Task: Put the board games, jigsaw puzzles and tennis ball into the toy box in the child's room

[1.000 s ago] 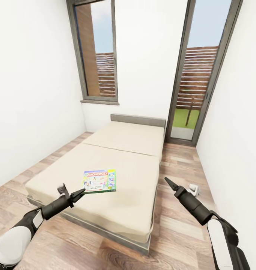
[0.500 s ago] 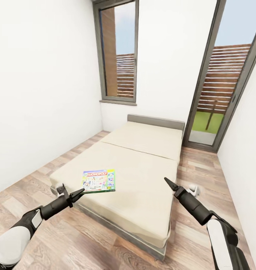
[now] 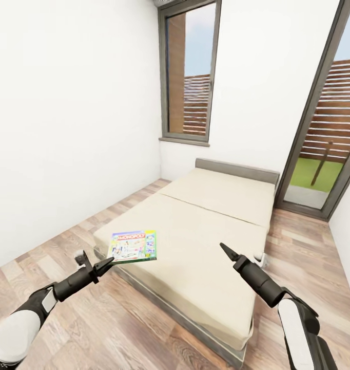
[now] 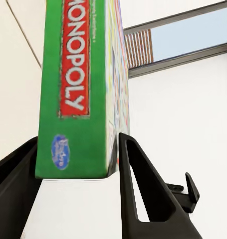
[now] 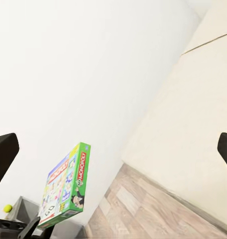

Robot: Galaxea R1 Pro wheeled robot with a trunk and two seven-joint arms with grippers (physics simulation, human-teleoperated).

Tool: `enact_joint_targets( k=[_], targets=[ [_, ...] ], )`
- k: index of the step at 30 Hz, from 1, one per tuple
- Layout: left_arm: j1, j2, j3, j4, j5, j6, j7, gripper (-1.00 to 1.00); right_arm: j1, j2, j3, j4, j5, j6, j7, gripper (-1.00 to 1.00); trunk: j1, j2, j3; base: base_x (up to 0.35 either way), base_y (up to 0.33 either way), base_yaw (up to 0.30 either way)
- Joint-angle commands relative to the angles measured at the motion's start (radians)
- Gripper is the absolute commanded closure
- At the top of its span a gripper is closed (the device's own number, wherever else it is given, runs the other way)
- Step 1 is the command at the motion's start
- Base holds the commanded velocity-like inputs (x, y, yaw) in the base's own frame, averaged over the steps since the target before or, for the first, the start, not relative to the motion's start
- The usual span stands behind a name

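One toy in hand: we carry the Monopoly box at the lower left of the head view, pinched by one edge in our left gripper.
Left gripper: its fingers sit on either side of the green box edge in the left wrist view, pressed against it; the box stands out flat beyond the tips.
Right gripper: at the lower right of the head view, carrying nothing; the black tips at the two side edges of the right wrist view are spread wide apart.
Bed: fills the middle and right of the head view, its beige mattress bare where we see it; the headboard lies toward the right, below the window.
What changed: over the last second the whole head view has swung, so the bed and window have slid toward the right of the frame and more wood floor shows at the left. That is our own turning, not the furniture moving.
What held: the box sits at the same spot in the frame relative to our arm, so the grip has stayed firm.
Meaning for the task: we judge we are turning away from the bed to take this game to the toy box.
Tennis ball: a small yellow ball shows at the lower left corner of the right wrist view.
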Motion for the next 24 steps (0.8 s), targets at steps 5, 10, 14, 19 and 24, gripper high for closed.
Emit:
enact_joint_targets(
  k=[5,10,14,19,24],
  targets=[
    [-0.001,0.003,0.01,0.0,-0.009,0.011,-0.008,1.0,0.0,0.001,-0.002,-0.001,-0.005,0.007,0.001,-1.0,-0.019,0.035,0.016,0.0,0.0,0.279],
    [-0.001,0.003,0.01,0.0,-0.009,0.012,-0.007,1.0,0.0,0.001,0.009,-0.001,-0.004,0.005,0.001,-1.0,-0.038,0.07,0.033,0.0,0.0,0.255],
    [-0.001,0.003,0.01,0.0,-0.009,0.012,-0.007,1.0,-0.001,0.001,0.019,-0.002,-0.003,0.0,0.001,-1.0,-0.054,0.098,0.046,0.0,0.0,0.066],
    [-0.001,0.003,0.009,0.0,-0.01,0.011,-0.006,1.0,-0.001,0.001,0.033,-0.002,-0.003,-0.002,0.001,-1.0,-0.073,0.133,0.061,0.0,0.0,0.011],
    [-0.001,0.003,0.008,0.0,-0.009,0.011,-0.006,1.0,-0.001,0.001,0.061,-0.002,-0.003,-0.003,-0.008,-1.0,-0.092,0.168,0.073,0.0,0.0,0.115]
  ],
)
